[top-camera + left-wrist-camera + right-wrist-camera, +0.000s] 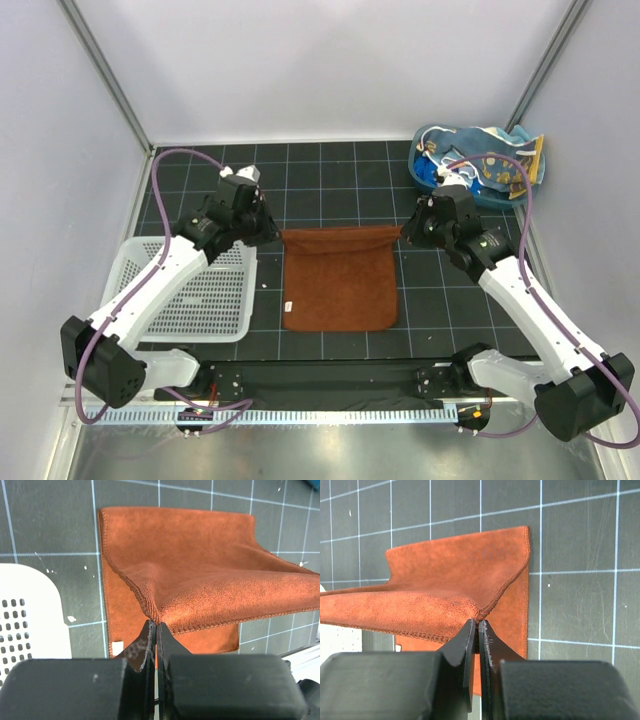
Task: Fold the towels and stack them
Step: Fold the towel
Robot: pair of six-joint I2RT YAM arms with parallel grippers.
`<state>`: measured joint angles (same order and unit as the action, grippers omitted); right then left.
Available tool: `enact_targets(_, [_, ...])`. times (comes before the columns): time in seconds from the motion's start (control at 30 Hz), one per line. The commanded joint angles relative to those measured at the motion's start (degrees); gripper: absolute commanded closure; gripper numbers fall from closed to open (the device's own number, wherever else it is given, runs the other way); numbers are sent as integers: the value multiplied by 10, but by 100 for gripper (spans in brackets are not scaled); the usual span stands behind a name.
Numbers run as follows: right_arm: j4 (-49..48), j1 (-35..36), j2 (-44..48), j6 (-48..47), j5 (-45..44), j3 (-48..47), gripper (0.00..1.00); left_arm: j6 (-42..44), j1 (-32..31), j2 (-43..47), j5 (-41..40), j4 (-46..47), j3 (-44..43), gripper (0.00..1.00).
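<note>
Two end effectors (pixel 156 626) (pixel 476 624) tight on rust-brown towel (pixel 340 285) corners; basket (pixel 200 337) left, tub (pixel 428 178) far right.

left arm (pixel 160 278), right arm (pixel 522 292) extended, jaws clamped

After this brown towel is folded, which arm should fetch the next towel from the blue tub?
Right, probably: the blue tub lies just beyond the right arm, far from the left arm.

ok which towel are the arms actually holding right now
The rust-brown towel mid-table: the left tool and right tool each pinch a far corner. The spotted light blue towel lies bunched in the blue tub, untouched.
</note>
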<state>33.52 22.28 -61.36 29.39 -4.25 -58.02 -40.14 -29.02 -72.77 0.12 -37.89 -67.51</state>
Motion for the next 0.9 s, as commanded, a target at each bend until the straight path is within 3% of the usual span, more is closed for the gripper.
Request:
enact_targets(0.0, [-11,-1,22,5,7,18,98,-5,-3,23,-3,26,25,100])
enact_targets(0.43, [-7,0,45,0,12,71,98,-7,-24,27,-9,33,54,100])
enact_targets(0.87, [26,0,41,-7,7,5,98,19,-24,20,-50,-25,-36,100])
